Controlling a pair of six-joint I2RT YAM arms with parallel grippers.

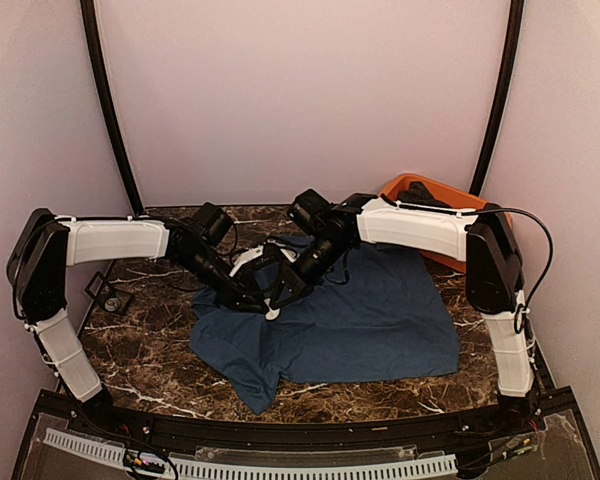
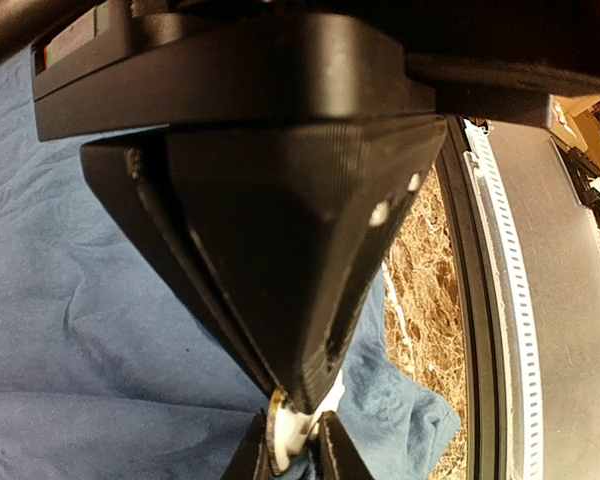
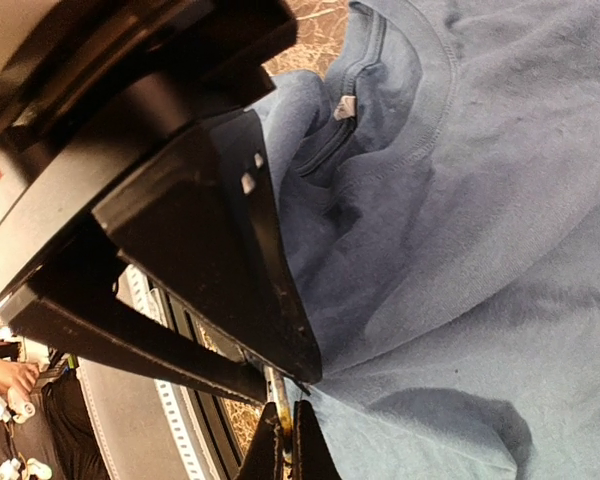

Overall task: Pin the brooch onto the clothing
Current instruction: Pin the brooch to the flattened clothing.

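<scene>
Brooch (image 2: 288, 432): small, pale, hard and light by the look, with a thin pin probably sharp and easy to bend; best gripped by the rigid body, flat faces between the pads, pin end left free; likely to twist or slip if pinched at an edge. Lies right at the tip of the left gripper (image 2: 298, 400), touching it, and between the two fingertips of the right gripper (image 3: 284, 388), pointing in from the opposite side; both grippers nose to nose over it. Right fingers pressed together on the brooch, a thin yellowish sliver showing just past their tips in the right wrist view. Left fingers narrowed to a point against the brooch; cannot tell whether clamped on it or parted a crack.

Shirt (image 1: 360, 320): soft, limp, prone to bunch and drag under a push; probably easiest to pierce where a raised fold gives the pin something to pass through. Spread directly below both grippers; collar back toward the right wrist, beside that gripper's fingers; brooch just above or touching the cloth, cannot tell which.

Dark marble table (image 1: 150, 350) under the shirt; orange tub (image 1: 420, 185) well behind the right gripper, behind that arm's forearm.
</scene>
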